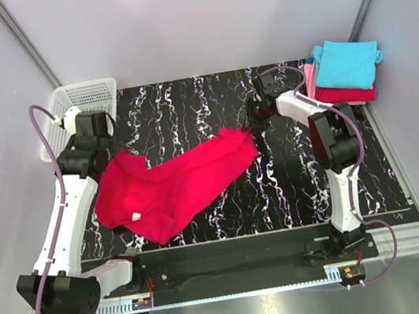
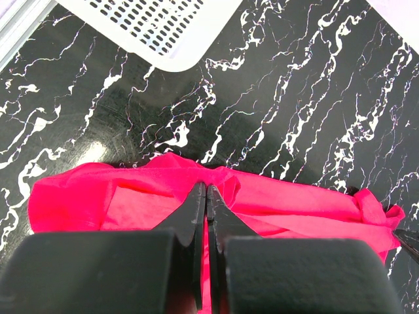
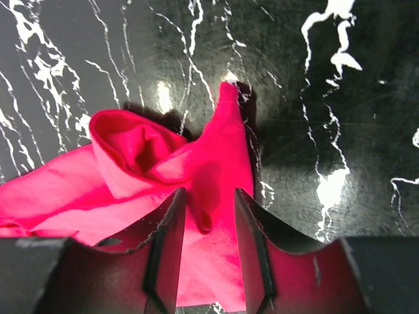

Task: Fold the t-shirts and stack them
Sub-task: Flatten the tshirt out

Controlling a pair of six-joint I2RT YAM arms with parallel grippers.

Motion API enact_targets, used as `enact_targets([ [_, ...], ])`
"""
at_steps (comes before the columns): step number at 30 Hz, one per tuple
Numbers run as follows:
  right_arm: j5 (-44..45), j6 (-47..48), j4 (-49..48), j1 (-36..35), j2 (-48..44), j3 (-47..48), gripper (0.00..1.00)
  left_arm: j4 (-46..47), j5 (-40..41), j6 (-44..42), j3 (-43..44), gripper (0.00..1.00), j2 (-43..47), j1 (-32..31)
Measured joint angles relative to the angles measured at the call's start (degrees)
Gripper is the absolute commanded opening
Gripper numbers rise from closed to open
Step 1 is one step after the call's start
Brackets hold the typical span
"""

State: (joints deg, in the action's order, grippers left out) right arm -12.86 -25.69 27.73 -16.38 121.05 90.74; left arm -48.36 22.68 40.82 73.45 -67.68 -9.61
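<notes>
Saw left gripper (image 2: 207, 196) clamped on crimson shirt (image 1: 170, 187) edge; right gripper (image 3: 208, 219) sat part-spread astride a bunched corner, not gripping. It needed a firm pinch, then an even outward pull.

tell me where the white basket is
In the top view the white mesh basket sits at the far left corner of the table, just beyond the left gripper and the red t-shirt. Its corner fills the top of the left wrist view.

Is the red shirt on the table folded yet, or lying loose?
Not folded. The crimson shirt lies loosely spread and rumpled across the table, one end bunched up in the right wrist view.
</notes>
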Motion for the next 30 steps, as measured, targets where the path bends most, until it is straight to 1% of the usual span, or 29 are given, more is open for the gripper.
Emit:
enact_targets([
  [4,-0.61,0.31,0.63,0.0,0.0,0.0,0.4,0.0,0.0,-0.02,0.0,0.0,-0.02,0.0],
  [16,-6.95,1.11,-2.62,0.0,0.0,0.0,0.39,0.0,0.04,-0.02,0.0,0.0,-0.02,0.0],
  [23,-11.82,1.46,-3.13,0.0,-0.2,-0.15,0.36,0.0,0.04,-0.04,0.0,0.0,-0.37,0.0],
  [25,-13.99,1.42,-3.43,0.0,-1.22,-1.36,0.34,0.0,0.04,-0.04,0.0,0.0,-0.42,0.0],
  [30,-18.25,1.14,-3.02,0.0,-6.86,-4.92,0.34,0.02,0.07,-0.04,0.0,0.0,-0.42,0.0],
])
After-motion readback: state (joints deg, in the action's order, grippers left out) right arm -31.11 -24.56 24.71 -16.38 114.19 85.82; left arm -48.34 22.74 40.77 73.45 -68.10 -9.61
